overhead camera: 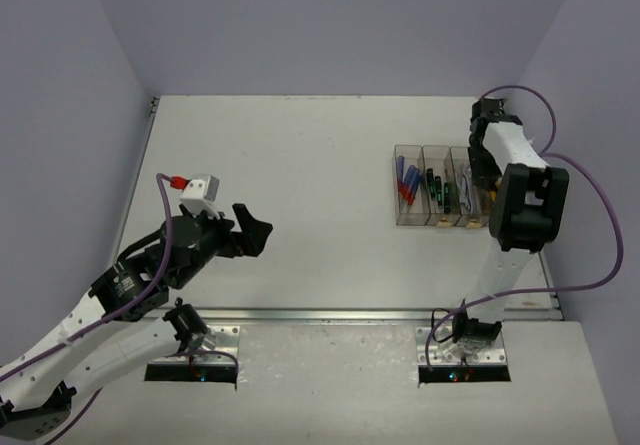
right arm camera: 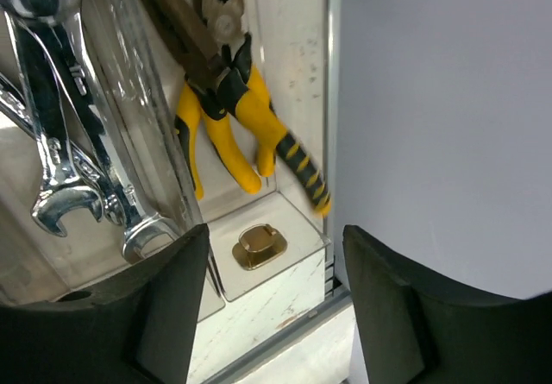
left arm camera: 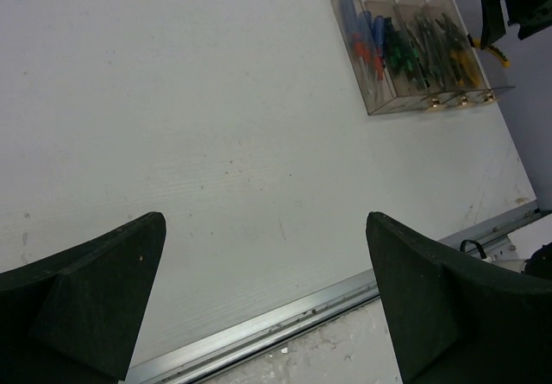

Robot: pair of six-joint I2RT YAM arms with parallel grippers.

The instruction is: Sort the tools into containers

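Right hand point(right arm camera: 276, 267) spread, empty, hovering over end bin point(right arm camera: 291, 47). Yellow-handled pliers point(right arm camera: 226, 134) inside, just ahead of fingers, long axis roughly along bin, handles nearest. Wrenches point(right arm camera: 65, 168) in neighbouring bin. Left hand point(left arm camera: 263, 229) spread, empty, well apart across table point(overhead camera: 300, 165); right arm nearer.

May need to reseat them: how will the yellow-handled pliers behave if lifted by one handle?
Pliers show a pivot, so the free handle may swing. Yellow grips look rubbery, probably not slippery. Metal head: likely nose-heavy.
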